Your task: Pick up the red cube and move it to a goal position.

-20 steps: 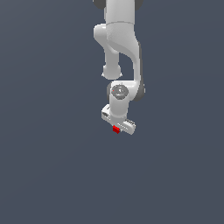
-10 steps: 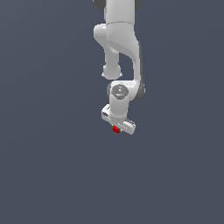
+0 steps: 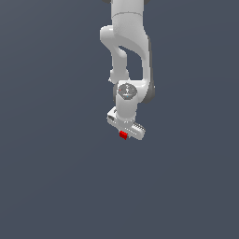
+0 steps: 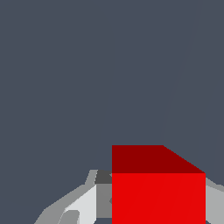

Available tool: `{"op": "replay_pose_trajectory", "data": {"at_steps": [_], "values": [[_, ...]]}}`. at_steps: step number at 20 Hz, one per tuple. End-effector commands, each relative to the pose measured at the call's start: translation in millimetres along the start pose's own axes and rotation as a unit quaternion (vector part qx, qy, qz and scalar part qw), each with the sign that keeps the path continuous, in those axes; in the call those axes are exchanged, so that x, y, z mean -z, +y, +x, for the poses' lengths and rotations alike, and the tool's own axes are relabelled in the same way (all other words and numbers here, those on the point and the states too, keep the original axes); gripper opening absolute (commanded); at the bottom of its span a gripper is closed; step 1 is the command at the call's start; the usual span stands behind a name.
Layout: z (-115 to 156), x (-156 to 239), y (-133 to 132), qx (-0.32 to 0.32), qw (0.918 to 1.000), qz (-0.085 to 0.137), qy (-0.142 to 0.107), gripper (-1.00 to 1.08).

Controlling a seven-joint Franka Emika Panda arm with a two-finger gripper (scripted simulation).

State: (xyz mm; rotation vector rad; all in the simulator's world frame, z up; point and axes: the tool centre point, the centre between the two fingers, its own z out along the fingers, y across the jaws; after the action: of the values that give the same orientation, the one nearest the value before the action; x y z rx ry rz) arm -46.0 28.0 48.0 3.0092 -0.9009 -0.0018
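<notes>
Nothing shifted between the pictures 1.0 s and 0.5 s ago, but since then the arm and cube have risen slightly.

Seen from the exterior view, the white Panda arm (image 3: 125, 56) reaches down from the top edge of the picture over a plain dark grey-blue surface (image 3: 51, 177). Its gripper (image 3: 124, 134) hangs at the low end of the arm, with the wide white hand set at a slant. The red cube (image 3: 123, 135) shows as 1 small bright patch right at the underside of that hand, much narrower than the hand itself.

From the wrist view, the red cube (image 4: 158, 192) fills the space between the jaws, with its darker upper face and brighter front face both visible. A grey-white finger (image 4: 83, 203) lies against 1 side of the cube and a sliver of the other finger shows at the opposite side, so the jaws are clamped on the cube. Behind the cube there is only the same dark grey-blue surface (image 4: 87, 78).
</notes>
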Motion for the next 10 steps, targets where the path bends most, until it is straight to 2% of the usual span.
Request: {"op": "replay_pose_trajectory", "data": {"at_steps": [1, 10], "values": [[0.0, 15.1, 1.8, 0.0, 1.0, 0.001, 0.001, -1.0], [-1.4, 97.1, 13.9, 0.0, 1.0, 0.001, 0.0, -1.0]]}}
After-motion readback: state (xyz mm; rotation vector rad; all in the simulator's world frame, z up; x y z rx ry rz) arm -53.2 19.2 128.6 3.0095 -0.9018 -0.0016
